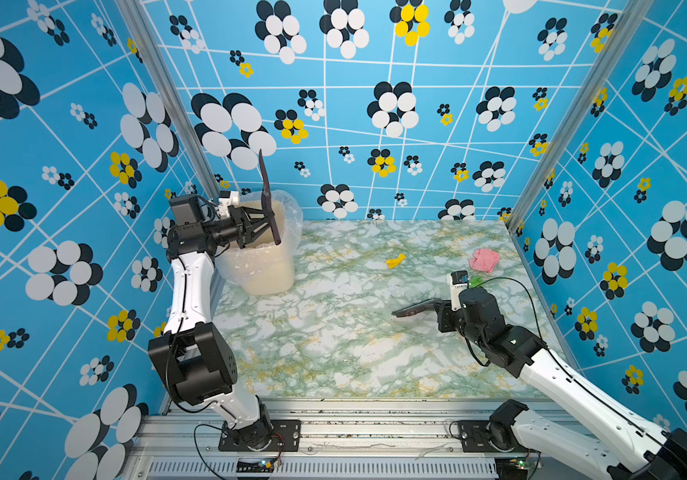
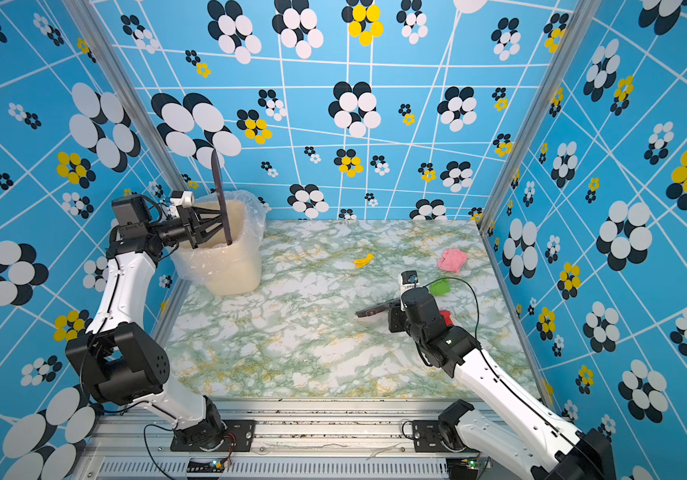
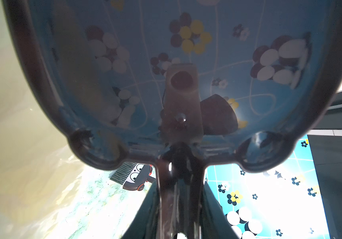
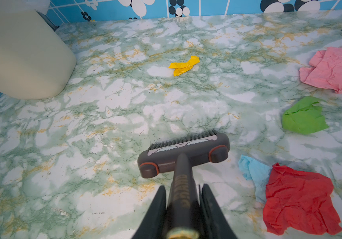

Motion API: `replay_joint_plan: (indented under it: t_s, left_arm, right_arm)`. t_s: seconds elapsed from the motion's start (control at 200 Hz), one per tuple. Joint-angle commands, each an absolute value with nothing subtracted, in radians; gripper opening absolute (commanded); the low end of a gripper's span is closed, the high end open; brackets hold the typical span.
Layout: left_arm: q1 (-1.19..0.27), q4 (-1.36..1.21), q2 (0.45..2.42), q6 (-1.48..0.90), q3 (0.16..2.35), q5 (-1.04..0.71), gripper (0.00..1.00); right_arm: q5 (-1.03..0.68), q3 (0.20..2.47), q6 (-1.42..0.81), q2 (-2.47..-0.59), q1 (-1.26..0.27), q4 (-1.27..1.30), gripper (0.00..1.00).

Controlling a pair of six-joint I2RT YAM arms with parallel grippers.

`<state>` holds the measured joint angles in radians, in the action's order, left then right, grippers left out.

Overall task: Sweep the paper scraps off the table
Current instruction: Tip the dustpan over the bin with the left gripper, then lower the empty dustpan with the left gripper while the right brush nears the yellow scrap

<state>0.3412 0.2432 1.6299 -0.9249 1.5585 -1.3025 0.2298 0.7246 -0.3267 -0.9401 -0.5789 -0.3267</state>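
Several paper scraps lie on the marble table (image 4: 104, 107): yellow (image 4: 184, 65) near the middle, pink (image 4: 333, 69), green (image 4: 303, 117), light blue (image 4: 253, 171) and red (image 4: 298, 198) on the right side. My right gripper (image 4: 183, 204) is shut on the handle of a grey brush (image 4: 183, 153), whose head hovers low, left of the red and blue scraps. My left gripper (image 1: 256, 226) is shut on the handle of a dark translucent dustpan (image 1: 269, 199), held upright on edge over the bin. The dustpan (image 3: 145, 62) fills the left wrist view.
A cream bin (image 1: 263, 266) with a clear plastic liner stands at the table's back left corner. Blue flower-patterned walls close in three sides. The aluminium frame (image 1: 333, 419) with both arm bases runs along the front.
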Motion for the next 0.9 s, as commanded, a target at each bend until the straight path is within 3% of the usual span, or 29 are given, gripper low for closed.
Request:
replay_joint_plan:
  t_s: [0.0, 0.295, 0.53, 0.894]
  left_arm:
    - [0.343, 0.164, 1.575, -0.933, 1.544, -1.333, 0.00]
    - [0.314, 0.161, 1.544, -0.924, 1.572, -1.306, 0.00]
    - [0.227, 0.392, 1.516, -0.739, 1.648, -1.230, 0.00]
    - [0.070, 0.751, 1.477, -0.423, 1.711, -0.959, 0.00]
  right_arm:
    - [0.234, 0.756, -0.324, -0.931, -0.572, -0.280, 0.00]
    - [0.230, 0.734, -0.310, -0.878, -0.571, -0.246, 0.00]
    - [0.240, 0.741, -0.277, -0.837, -0.572, -0.237, 0.00]
    - [0.302, 0.818, -0.188, -0.790, -0.572, -0.288, 0.00]
